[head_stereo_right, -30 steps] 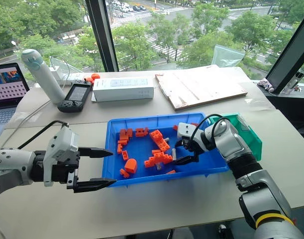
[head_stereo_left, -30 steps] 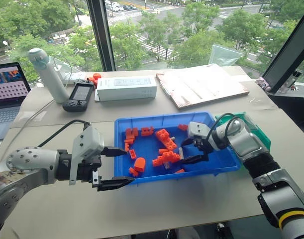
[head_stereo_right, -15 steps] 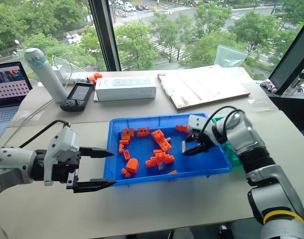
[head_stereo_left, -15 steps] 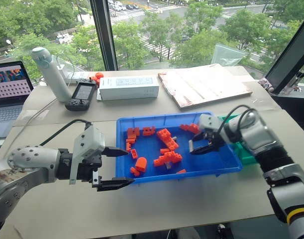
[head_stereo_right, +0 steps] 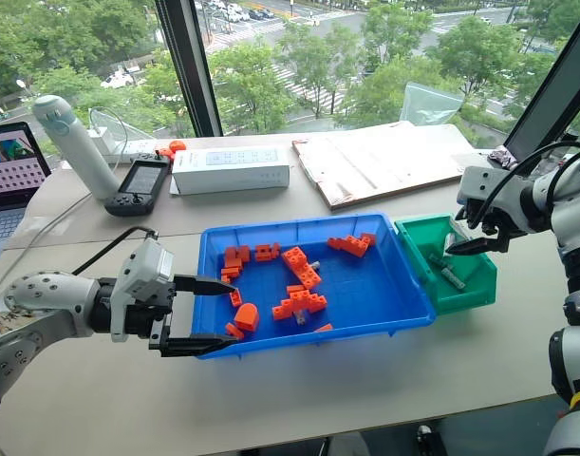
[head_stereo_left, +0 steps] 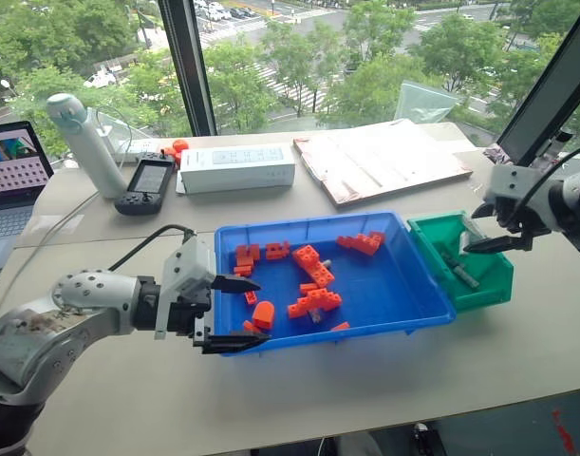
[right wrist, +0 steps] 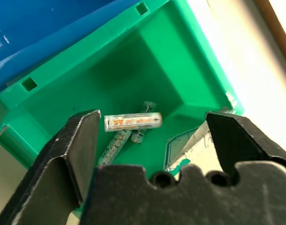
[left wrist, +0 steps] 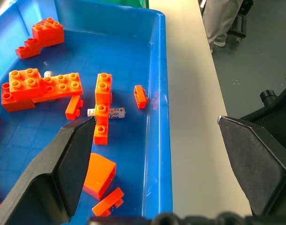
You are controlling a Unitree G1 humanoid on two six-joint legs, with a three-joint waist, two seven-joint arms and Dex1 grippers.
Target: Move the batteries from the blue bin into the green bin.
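The blue bin (head_stereo_left: pixel 389 294) sits mid-table holding orange bricks and a battery (left wrist: pixel 115 112) tucked under one brick. Against its right side stands the green bin (head_stereo_left: pixel 432 233) with batteries (head_stereo_left: pixel 463 276) in it. My right gripper (head_stereo_left: pixel 472 231) hangs open above the green bin. In the right wrist view a battery (right wrist: pixel 132 121) shows between the spread fingers, over two more batteries (right wrist: pixel 112 144) on the bin floor. My left gripper (head_stereo_left: pixel 240 313) is open at the blue bin's near left corner, one finger over the inside and the other outside the rim, holding nothing.
Orange bricks (head_stereo_left: pixel 313 261) are scattered across the blue bin. Behind it lie a white box (head_stereo_left: pixel 234 168), a wooden board (head_stereo_left: pixel 380 161), a black handheld device (head_stereo_left: pixel 144 184) and a white bottle (head_stereo_left: pixel 79 142). A laptop (head_stereo_left: pixel 12 180) stands at the far left.
My right gripper lifted out of the blue bin, swung right to above the green bin, and its fingers opened. The left gripper has stayed at the blue bin's corner.
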